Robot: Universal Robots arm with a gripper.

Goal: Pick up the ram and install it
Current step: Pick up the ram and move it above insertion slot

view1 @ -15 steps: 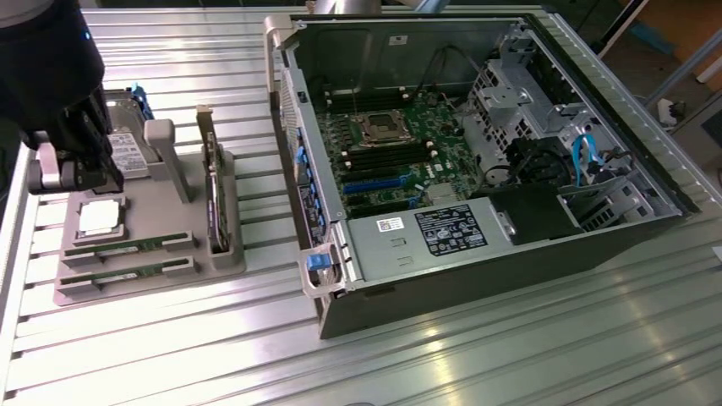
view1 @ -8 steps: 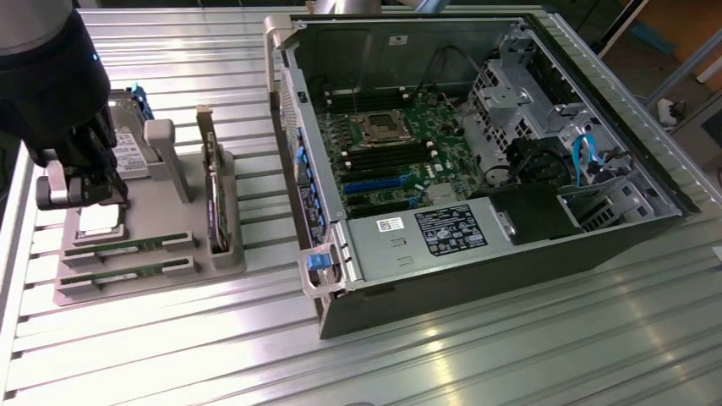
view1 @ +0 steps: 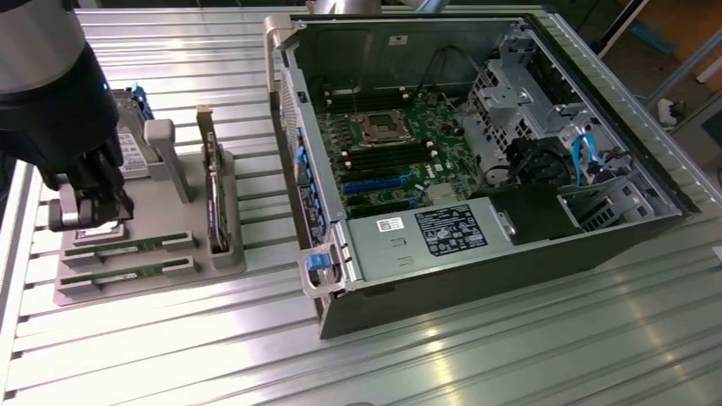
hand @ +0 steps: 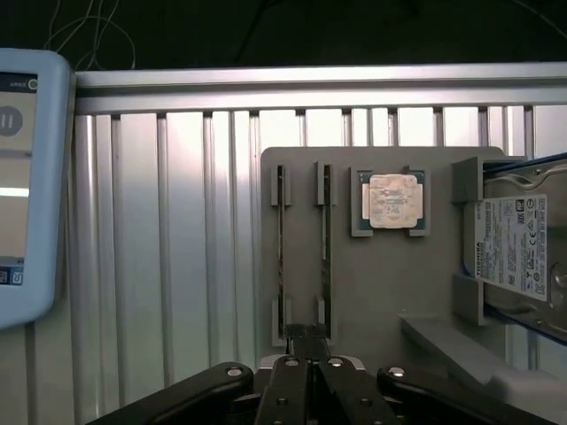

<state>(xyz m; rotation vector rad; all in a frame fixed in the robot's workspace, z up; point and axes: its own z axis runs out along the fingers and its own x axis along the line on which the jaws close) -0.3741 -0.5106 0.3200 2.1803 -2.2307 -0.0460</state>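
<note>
Two ram sticks lie on edge in slots of a grey holder (view1: pixel 147 288) at the exterior view's left: one ram (view1: pixel 130 246) nearer the gripper, the other ram (view1: pixel 122 276) nearer the holder's front edge. The wrist view has them as thin parallel strips, ram (hand: pixel 282 248) and ram (hand: pixel 326 252). My gripper (view1: pixel 81 222) hangs over the holder just behind the sticks. Its fingers are shut together with nothing between them. In the wrist view the gripper (hand: pixel 307 335) sits close to one end of the nearer stick.
The holder also carries a processor chip (hand: pixel 391 199), a silver hard drive (hand: pixel 514 248) and a dark card (view1: pixel 211 182) standing on edge. An open computer case (view1: pixel 631 241) with its motherboard (view1: pixel 390 148) lies to the exterior view's right. A tablet (hand: pixel 27 177) rests on the slatted table.
</note>
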